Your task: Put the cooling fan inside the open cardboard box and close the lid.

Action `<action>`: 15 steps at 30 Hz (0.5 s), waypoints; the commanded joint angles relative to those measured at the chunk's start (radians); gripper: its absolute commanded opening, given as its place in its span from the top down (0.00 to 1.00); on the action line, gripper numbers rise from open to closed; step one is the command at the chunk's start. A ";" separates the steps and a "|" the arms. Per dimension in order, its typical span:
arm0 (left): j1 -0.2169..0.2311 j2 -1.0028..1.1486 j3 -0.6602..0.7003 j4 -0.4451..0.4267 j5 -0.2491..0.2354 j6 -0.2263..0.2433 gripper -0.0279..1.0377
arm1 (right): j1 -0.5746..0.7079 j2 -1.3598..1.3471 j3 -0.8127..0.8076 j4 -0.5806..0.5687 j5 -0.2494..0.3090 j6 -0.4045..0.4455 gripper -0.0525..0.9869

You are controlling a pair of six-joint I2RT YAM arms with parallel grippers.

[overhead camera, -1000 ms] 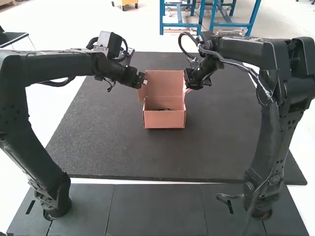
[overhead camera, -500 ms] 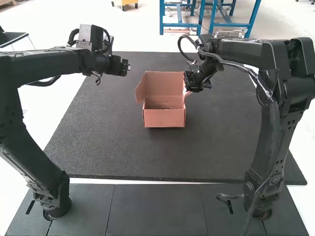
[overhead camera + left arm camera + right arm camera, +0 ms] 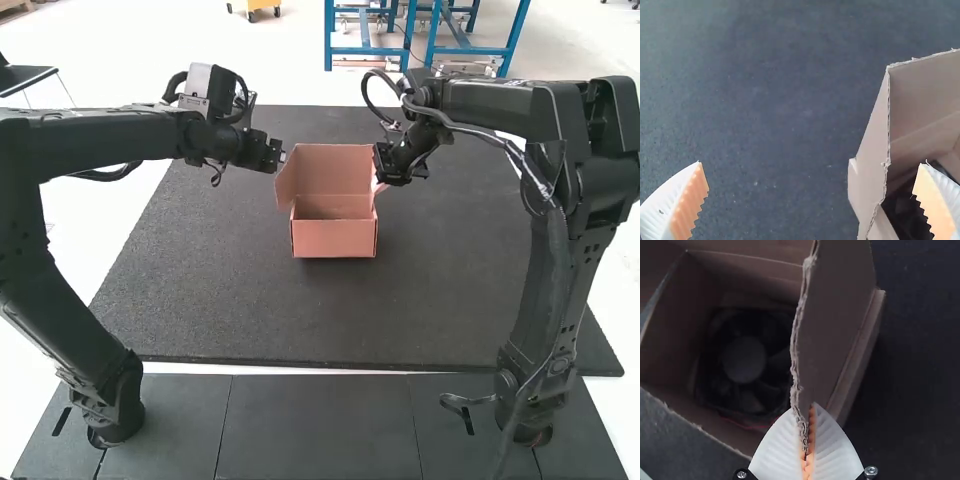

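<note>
An open cardboard box stands mid-mat with its back lid upright. The black cooling fan lies flat on the box floor, and a dark corner of the fan shows past the left flap. My right gripper is at the box's right rear corner; in the right wrist view the right gripper is shut on the edge of the right side flap. My left gripper stands open just left of the left flap, whose edge lies between the wide-apart fingers of the left gripper.
The box sits on a dark rubber mat with free room on every side. Blue metal racks stand beyond the mat's far edge.
My left gripper drew back to the left from the box's left flap, then came back toward it. The right gripper has kept its hold on the right flap.
</note>
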 commanded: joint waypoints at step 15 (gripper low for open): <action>0.017 0.019 -0.021 0.022 -0.058 0.008 0.07 | 0.011 -0.054 0.026 0.004 -0.001 0.011 0.97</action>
